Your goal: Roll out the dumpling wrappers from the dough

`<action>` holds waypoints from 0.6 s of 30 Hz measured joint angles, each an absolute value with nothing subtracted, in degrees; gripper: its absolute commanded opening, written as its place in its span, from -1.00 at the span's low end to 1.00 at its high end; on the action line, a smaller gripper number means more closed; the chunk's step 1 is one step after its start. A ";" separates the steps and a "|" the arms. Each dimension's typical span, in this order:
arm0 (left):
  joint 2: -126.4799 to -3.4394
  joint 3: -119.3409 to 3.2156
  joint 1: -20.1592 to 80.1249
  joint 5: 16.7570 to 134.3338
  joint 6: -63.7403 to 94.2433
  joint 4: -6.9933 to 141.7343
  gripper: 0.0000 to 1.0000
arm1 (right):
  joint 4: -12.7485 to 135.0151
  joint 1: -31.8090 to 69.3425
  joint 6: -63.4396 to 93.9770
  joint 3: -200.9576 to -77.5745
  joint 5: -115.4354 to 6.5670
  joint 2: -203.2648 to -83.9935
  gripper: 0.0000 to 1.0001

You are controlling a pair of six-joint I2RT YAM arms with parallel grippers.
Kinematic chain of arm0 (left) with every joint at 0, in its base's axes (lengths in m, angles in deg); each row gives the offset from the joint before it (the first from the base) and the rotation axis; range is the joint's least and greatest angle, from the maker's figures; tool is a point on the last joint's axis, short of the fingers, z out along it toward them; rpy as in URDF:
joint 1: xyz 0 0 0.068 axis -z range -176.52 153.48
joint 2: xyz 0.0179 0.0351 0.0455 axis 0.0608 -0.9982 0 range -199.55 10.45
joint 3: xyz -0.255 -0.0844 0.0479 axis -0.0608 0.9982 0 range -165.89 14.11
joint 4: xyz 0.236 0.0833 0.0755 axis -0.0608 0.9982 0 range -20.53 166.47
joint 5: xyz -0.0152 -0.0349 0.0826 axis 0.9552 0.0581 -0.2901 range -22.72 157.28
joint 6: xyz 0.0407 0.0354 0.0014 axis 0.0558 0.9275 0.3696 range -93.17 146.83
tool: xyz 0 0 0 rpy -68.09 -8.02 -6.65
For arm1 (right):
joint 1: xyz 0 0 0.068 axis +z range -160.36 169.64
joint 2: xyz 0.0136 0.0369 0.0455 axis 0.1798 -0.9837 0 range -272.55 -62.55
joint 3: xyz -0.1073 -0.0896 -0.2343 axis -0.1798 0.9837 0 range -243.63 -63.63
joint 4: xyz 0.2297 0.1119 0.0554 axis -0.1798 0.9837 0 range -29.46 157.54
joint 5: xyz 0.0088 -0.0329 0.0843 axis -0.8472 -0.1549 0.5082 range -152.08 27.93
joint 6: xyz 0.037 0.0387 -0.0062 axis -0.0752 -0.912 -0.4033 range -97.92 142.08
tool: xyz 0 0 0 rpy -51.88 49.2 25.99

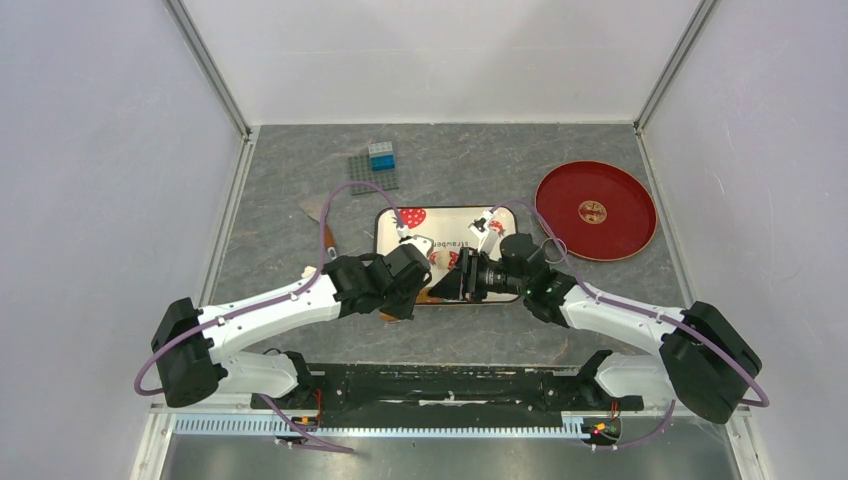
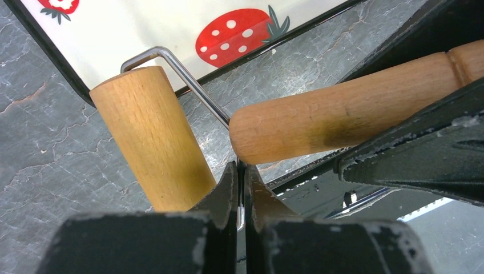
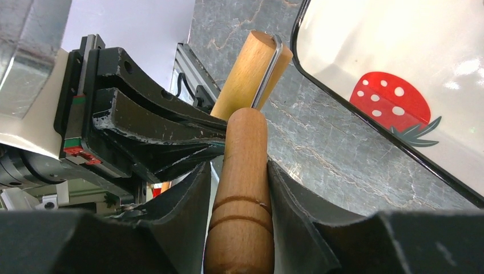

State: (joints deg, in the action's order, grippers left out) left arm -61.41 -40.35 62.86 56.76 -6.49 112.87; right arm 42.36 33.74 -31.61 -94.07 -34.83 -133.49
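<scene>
wooden roller handle between r claw's part-open fingers, l claw pinched on its wire frame

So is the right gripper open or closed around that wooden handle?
Part open around it: on the right gripper, the fingers stand on either side of the wooden handle, a gap showing.

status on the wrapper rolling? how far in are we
Done: nothing that shows. No wrapper is visible on the strawberry tray or the red plate, though the arms hide the tray's middle. In hand: the roller, held by the left arm beside the tray's edge, with the left gripper shut on its wire frame and the right gripper part open around its handle. Left: all the rolling.
</scene>
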 measured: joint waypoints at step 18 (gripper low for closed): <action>-58.92 -40.35 63.23 53.72 -2.32 113.79 -0.96 | 46.06 33.80 -28.83 -97.30 -30.98 -133.77 0.18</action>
